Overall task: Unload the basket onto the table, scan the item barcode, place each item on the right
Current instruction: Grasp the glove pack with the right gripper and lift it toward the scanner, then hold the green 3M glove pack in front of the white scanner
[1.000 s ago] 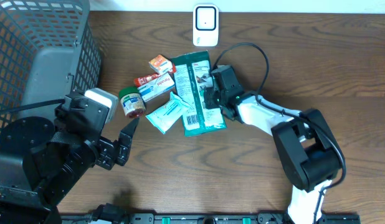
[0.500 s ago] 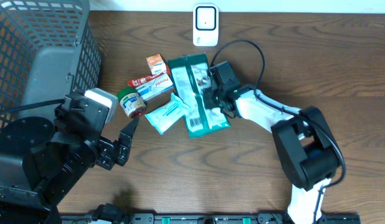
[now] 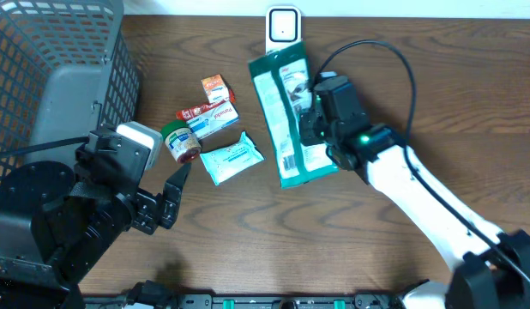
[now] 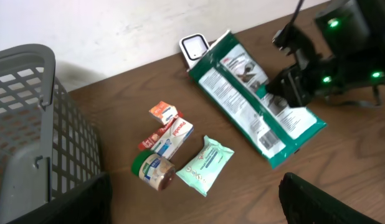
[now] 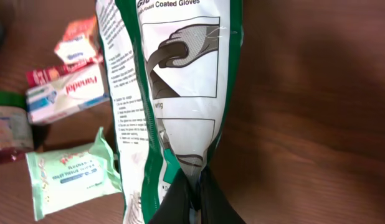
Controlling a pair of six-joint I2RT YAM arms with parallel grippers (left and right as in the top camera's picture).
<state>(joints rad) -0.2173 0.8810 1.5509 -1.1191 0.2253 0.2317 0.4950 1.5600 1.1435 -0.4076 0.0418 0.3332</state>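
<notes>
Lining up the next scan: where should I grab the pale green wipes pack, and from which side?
Come straight down and pinch across the short width of the wipes pack, near its middle. It lies flat and slanted, and both long edges look free, while the jar sits close to one end. The glove bag is well clear.

The right arm (image 3: 419, 193), at four o'clock in the overhead view, is a smooth white link with a boxy black wrist housing that carries a small green light (image 3: 362, 139). A thin black cable (image 3: 394, 53) arcs off that housing, and the right gripper (image 5: 194, 200) has matte black fingers. The left arm (image 3: 51, 206), at eight o'clock, is built of bulky rounded black housings, with a white round-cornered block (image 3: 136, 144) at its wrist and black fingers (image 4: 332, 199).
</notes>
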